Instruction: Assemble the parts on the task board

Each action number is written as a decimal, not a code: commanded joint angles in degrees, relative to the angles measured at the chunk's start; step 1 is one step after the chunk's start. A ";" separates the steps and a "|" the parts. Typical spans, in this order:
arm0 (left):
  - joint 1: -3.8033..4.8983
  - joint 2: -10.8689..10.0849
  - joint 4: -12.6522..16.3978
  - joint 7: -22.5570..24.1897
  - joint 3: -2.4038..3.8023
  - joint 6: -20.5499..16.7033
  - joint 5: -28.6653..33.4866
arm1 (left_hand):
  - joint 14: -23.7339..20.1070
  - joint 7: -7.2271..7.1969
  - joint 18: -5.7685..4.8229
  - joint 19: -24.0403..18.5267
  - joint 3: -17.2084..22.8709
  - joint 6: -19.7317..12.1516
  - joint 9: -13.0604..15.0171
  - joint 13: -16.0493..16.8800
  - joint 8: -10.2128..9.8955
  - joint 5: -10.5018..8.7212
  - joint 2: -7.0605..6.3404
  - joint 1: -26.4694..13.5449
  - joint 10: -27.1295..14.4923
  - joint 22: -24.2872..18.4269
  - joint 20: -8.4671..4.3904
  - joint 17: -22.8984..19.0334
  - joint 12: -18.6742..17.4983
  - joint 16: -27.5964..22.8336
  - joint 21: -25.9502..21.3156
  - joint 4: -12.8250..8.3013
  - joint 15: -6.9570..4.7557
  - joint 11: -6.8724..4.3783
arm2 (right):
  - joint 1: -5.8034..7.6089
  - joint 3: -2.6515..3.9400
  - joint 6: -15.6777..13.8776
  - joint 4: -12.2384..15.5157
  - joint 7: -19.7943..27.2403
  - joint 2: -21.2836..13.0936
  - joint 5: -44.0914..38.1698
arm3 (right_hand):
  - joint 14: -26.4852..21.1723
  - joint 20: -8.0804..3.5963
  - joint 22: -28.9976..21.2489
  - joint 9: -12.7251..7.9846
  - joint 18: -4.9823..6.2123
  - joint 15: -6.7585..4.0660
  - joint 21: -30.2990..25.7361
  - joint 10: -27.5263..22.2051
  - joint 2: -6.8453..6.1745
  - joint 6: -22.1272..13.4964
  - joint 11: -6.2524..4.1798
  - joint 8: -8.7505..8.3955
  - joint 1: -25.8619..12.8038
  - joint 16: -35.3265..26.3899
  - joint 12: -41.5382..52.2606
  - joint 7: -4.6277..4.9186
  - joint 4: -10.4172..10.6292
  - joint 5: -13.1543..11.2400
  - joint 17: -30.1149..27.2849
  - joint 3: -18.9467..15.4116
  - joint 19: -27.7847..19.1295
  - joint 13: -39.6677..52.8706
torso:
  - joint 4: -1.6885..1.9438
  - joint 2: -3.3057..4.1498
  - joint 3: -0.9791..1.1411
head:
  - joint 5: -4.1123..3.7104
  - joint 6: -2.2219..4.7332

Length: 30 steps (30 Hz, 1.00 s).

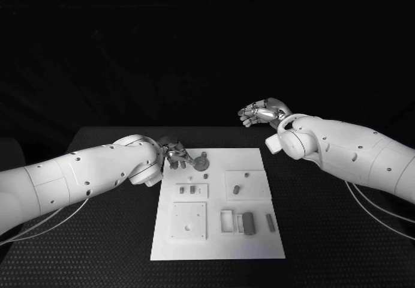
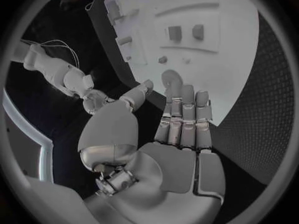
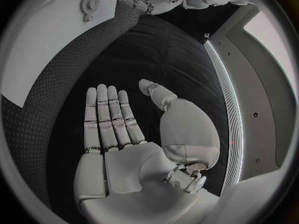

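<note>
The white rectangular task board [image 1: 218, 204] lies in the middle of the black textured surface [image 1: 337, 240], its long axis running from six to twelve o'clock in the head view, with bare surface open along both long edges and past its near edge. The small grey parts sit spread over it: a round toothed gear with a short stem [image 1: 201, 161] near the board's eleven o'clock corner, two short upright blocks [image 1: 187, 191] on a raised square plate at nine o'clock, a peg [image 1: 236, 189] and a short stub on the plate at three o'clock, and long bars [image 1: 248, 222] toward five o'clock, lying lengthwise along the board's long axis. The left hand [image 1: 176, 152] hovers at the board's eleven o'clock corner, just beside the gear; its wrist view shows the fingers [image 2: 184, 115] stretched out straight and together, thumb apart, holding nothing, over the board's edge, with the two blocks [image 2: 186, 33] beyond the fingertips. The right hand [image 1: 264, 111] is raised well apart from the board at one o'clock; the head view shows it from the back, while its wrist view shows a flat, empty palm [image 3: 127, 149] over bare surface, the gear [image 3: 90, 4] far off.
</note>
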 commanded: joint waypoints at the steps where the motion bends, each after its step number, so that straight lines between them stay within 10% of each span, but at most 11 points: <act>1: -0.38 1.01 -0.35 8.28 -0.30 -9.44 -11.96 | 0.21 -0.48 -0.45 0.01 -0.53 -0.61 -1.37 -1.37 0.46 -0.90 -0.85 2.19 0.40 -0.13 -2.92 -0.61 -0.86 -0.48 -0.57 -1.48 0.38 0.30 | -0.08 0.03 0.96 -0.03 0.24 0.08 -0.25 | -0.47 0.05 0.07 -0.08 0.36 -0.09 -0.22 -0.09 -0.07 0.00 0.44 -0.27 -0.56 -0.38 -0.31 0.17 -0.06 0.29 0.07 -0.39 -0.22 -0.06 | -0.09 0.02 -0.01 | 0.04 0.26; 9: -1.90 3.87 -3.35 17.70 -2.94 -14.75 -21.41 | -0.02 -2.22 -0.49 -0.01 -0.93 2.17 -5.26 -7.27 0.81 -1.20 -2.01 8.28 -0.14 -0.39 -2.13 -3.02 -7.46 -3.66 -2.65 -5.10 1.25 0.88 | -0.18 0.03 1.03 -0.56 0.26 0.33 -0.25 | -0.47 0.05 0.08 -0.08 0.37 -0.09 -0.24 -0.08 -0.04 0.01 0.43 -0.26 -0.54 -0.38 -0.31 0.17 -0.07 0.29 0.07 -0.39 -0.22 -0.05 | -0.15 0.06 -0.01 | 0.05 0.77; 30: -4.37 7.56 -6.46 16.79 -3.48 -9.99 -33.49 | 3.92 -1.72 -0.19 2.88 -5.14 3.35 -9.05 -12.00 -0.26 -0.17 -3.43 9.49 3.15 1.15 -3.01 -1.86 -14.50 -1.28 -2.46 -5.05 0.22 0.64 | -0.23 0.03 1.07 -0.74 0.17 0.43 -0.43 | -0.47 0.04 0.13 -0.07 0.38 -0.09 -0.28 -0.07 0.05 0.03 0.42 -0.23 -0.41 -0.39 -0.30 0.17 -0.15 0.27 0.09 -0.35 -0.21 -0.05 | -0.20 0.06 0.00 | -0.59 1.04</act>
